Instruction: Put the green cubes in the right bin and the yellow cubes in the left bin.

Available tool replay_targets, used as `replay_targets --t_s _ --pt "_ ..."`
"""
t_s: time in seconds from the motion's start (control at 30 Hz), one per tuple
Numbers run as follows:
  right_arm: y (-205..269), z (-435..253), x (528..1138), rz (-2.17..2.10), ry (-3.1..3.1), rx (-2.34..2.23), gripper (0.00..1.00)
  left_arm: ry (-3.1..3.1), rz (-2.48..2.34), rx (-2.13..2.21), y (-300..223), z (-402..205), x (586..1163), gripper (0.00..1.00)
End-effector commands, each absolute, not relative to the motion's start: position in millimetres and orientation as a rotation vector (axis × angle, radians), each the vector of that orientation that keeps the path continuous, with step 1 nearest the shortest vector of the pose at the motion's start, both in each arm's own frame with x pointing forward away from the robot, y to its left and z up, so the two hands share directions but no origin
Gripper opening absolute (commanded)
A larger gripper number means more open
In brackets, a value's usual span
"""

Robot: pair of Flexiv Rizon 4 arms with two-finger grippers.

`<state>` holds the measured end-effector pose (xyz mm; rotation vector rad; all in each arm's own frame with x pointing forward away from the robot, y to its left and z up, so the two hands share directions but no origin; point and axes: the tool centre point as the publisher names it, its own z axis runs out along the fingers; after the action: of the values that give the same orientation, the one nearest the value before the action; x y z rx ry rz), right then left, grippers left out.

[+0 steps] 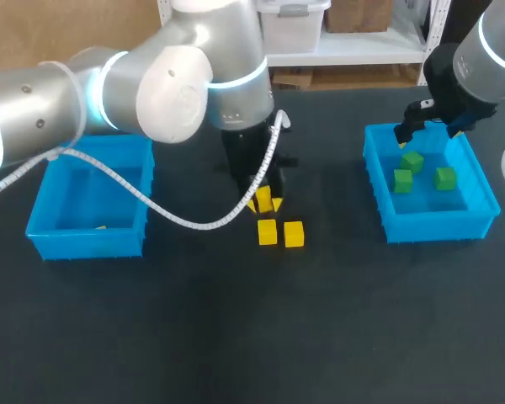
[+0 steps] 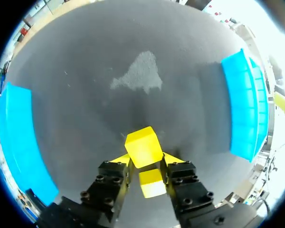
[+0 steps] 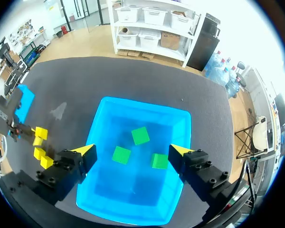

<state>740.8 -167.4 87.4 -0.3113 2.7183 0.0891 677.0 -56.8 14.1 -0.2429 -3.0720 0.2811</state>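
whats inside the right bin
Three green cubes, apart from each other, in the right bin. The right gripper, open, hangs over it; its fingers cover bits of floor by the side walls.

Three green cubes [image 1: 412, 162] lie apart in the right bin [image 1: 438, 225]; two yellow cubes [image 1: 268, 232] cluster close together mid-table

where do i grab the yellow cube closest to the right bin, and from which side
Come straight down on the small yellow cube and pinch its near and far faces. It lies flat on the dark table, top clear, but another yellow cube sits close beside it toward the left blue bin, leaving little finger room there.
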Motion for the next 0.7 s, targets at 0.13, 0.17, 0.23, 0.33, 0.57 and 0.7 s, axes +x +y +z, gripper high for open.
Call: replay_targets --t_s 0.13,0.17,0.23,0.33,0.57,0.7 --pt "-168 87 738 0.085 2.712 -0.307 1.00 -3.182 0.287 -0.236 1 56 671 0.00" --pt "-168 87 738 0.085 2.712 -0.307 1.00 -3.199 0.276 -0.219 13 62 671 0.00" --pt "-168 87 738 0.085 2.712 -0.307 1.00 -3.227 0.242 -0.197 34 73 672 0.00" --pt "-168 87 738 0.085 2.712 -0.307 1.00 -3.269 0.190 -0.144 68 87 674 0.00" --pt "-168 87 738 0.085 2.712 -0.307 1.00 -3.373 0.174 0.040 126 124 678 0.00" --pt "-168 87 738 0.085 2.712 -0.307 1.00 -3.398 0.183 0.102 144 135 675 0.00"
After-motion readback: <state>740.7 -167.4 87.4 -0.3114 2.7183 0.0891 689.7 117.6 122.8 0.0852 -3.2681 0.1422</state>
